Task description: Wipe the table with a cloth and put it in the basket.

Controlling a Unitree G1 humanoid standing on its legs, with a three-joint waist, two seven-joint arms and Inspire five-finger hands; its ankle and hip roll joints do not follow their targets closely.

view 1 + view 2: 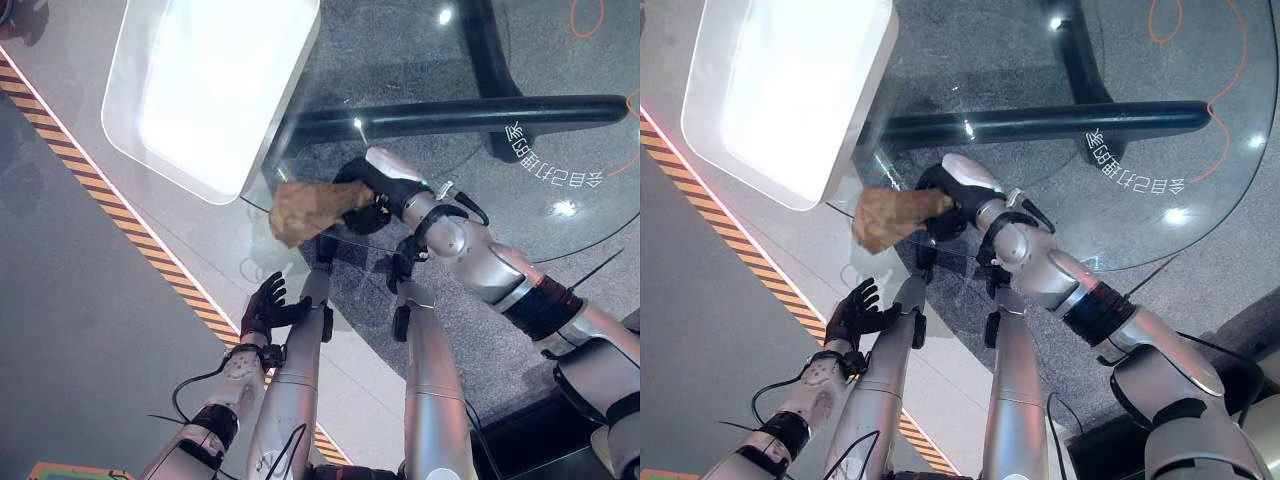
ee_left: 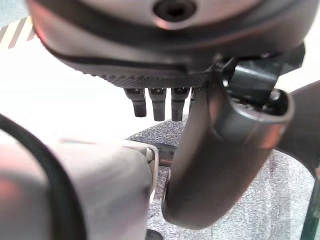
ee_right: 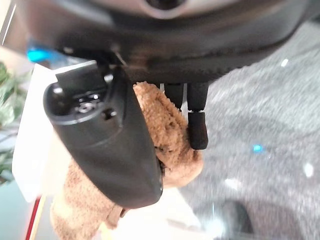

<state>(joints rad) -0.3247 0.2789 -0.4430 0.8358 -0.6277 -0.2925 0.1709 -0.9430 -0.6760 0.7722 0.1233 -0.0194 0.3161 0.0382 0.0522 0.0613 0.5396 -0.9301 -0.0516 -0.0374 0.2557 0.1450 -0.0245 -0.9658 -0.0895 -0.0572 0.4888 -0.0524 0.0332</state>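
A crumpled brown cloth (image 1: 303,209) hangs at the near left edge of the round glass table (image 1: 560,215), beside the white basket (image 1: 210,90). My right hand (image 1: 372,196) is shut on the cloth, thumb and fingers pinching it, as the right wrist view shows with the cloth (image 3: 170,150) bunched against the palm. The cloth (image 1: 892,216) sticks out to the left of the hand (image 1: 952,200), over the table rim. My left hand (image 1: 266,305) hovers low beside the table with relaxed fingers (image 2: 157,102) and holds nothing.
The white basket (image 1: 790,95) stands on the table's left part, its open top bright. A black table base (image 1: 450,115) shows through the glass. A yellow and black striped line (image 1: 120,215) runs across the floor to the left.
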